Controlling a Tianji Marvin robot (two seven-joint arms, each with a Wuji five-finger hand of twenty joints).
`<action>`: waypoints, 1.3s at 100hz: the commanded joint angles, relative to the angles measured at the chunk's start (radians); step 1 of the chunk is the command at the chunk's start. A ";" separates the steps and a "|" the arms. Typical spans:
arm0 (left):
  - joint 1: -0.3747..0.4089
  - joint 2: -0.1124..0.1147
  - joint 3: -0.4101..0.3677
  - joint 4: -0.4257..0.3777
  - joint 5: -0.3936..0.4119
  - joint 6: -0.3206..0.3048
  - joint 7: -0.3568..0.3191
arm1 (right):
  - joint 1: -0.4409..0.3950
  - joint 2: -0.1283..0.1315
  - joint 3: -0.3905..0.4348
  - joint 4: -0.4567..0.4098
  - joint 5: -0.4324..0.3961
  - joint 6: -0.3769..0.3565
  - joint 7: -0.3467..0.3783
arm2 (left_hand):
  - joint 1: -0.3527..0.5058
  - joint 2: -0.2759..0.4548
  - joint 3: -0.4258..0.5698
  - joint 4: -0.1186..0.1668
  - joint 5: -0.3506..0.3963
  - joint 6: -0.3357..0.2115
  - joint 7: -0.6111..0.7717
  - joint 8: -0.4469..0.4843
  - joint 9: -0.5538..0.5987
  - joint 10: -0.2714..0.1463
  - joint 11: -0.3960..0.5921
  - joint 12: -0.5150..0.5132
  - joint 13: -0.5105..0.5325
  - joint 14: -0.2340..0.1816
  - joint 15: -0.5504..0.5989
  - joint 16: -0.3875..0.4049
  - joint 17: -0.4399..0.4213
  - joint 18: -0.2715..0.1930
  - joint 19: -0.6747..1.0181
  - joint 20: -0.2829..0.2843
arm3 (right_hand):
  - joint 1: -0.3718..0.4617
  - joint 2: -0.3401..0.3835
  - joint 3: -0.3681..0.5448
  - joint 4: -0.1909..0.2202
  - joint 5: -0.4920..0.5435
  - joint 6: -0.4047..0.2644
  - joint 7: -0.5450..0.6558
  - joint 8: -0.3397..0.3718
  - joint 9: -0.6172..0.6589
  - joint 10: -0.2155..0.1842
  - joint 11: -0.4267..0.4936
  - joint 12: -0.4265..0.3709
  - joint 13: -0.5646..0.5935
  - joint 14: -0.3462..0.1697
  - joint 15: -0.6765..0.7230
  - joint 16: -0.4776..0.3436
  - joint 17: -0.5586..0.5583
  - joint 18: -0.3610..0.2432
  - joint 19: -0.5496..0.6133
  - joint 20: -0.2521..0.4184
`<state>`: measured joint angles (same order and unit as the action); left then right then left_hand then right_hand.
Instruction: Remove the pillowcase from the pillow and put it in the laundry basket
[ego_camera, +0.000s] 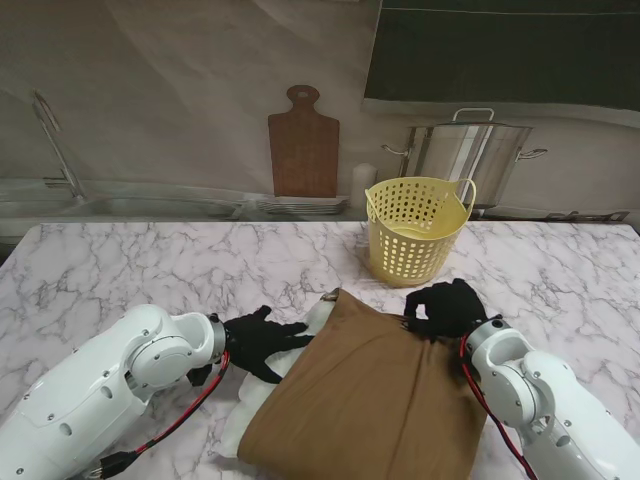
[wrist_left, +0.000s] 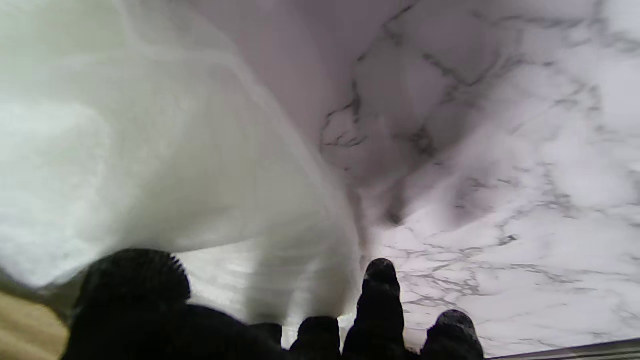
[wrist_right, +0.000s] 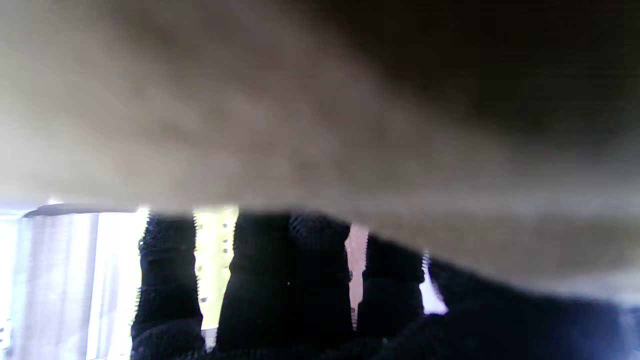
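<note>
Left robot hand (ego_camera: 258, 341) lying with fingers spread against the white pillow (ego_camera: 318, 318) where it is sticking out of the brown pillowcase (ego_camera: 370, 400), pressing rather than gripping. Right robot hand (ego_camera: 447, 307) curling its fingers (wrist_right: 167, 280) on the pillowcase's far right corner, cloth bunching under them. Pillowcase covering most of the pillow, resting on the marble counter (ego_camera: 150, 270). Yellow laundry basket (ego_camera: 414, 228) standing just beyond the right robot hand, apart from the cloth

Stand view evenly lit and sharp — right wrist view blurred.
</note>
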<state>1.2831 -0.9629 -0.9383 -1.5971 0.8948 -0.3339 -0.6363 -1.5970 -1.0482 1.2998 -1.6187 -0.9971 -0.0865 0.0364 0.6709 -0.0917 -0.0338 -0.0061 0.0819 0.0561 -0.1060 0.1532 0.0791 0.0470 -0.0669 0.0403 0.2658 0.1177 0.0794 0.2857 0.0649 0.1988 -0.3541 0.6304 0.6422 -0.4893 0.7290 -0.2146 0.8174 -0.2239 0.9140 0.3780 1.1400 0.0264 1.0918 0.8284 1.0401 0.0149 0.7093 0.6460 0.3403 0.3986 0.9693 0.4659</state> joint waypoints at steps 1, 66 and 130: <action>0.022 0.017 -0.005 0.024 0.015 0.013 -0.030 | 0.048 -0.006 -0.025 0.020 0.000 0.005 -0.007 | 0.031 -0.090 0.008 -0.009 0.060 0.007 0.087 0.026 0.025 0.009 0.050 0.012 -0.010 -0.002 0.002 -0.002 -0.008 0.000 0.670 0.012 | 0.136 -0.015 0.142 0.059 0.010 -0.068 0.041 0.019 0.026 0.076 0.064 0.015 0.018 -0.056 0.019 0.013 -0.004 -0.003 0.017 -0.010; -0.001 0.008 0.014 0.025 0.020 0.051 -0.004 | -0.043 -0.007 0.038 -0.122 -0.147 0.007 -0.102 | 0.043 -0.006 0.006 -0.015 0.062 0.016 0.089 0.027 0.042 0.014 0.056 0.018 0.005 0.005 0.009 0.002 0.004 0.000 0.675 0.020 | 0.016 0.198 -0.170 0.117 -0.244 0.038 -0.197 -0.055 -0.480 0.058 -0.648 -0.387 -0.330 0.062 -0.432 -0.235 -0.144 -0.018 -0.044 0.002; -0.061 0.010 0.095 0.042 -0.041 0.130 -0.036 | -0.291 0.003 -0.062 -0.290 -0.153 0.033 -0.011 | 0.055 0.026 -0.001 -0.019 0.065 0.026 0.089 0.032 0.052 0.025 0.054 0.022 0.008 0.014 0.010 0.004 0.002 0.000 0.688 0.021 | 0.083 0.074 -0.288 0.195 -0.510 0.104 -0.606 0.235 -0.553 0.000 -0.572 -0.449 -0.065 0.079 -0.279 -0.154 0.056 -0.016 0.104 0.130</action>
<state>1.2187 -0.9527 -0.8555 -1.5806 0.8565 -0.2106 -0.6480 -1.9047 -1.0432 1.2470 -1.9525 -1.1701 -0.0664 0.0324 0.6896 -0.0703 -0.0381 -0.0171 0.0835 0.0974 -0.1009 0.1531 0.1030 0.0899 -0.0327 0.0435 0.2715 0.1177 0.0884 0.2857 0.0660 0.1973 -0.3539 0.6322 0.4846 -0.3956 0.4263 -0.0725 0.2373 -0.0535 0.2346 0.5606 0.4469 0.0861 0.3943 0.3007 0.7603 0.1974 0.2077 0.3659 0.3161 0.4273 0.9525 0.5381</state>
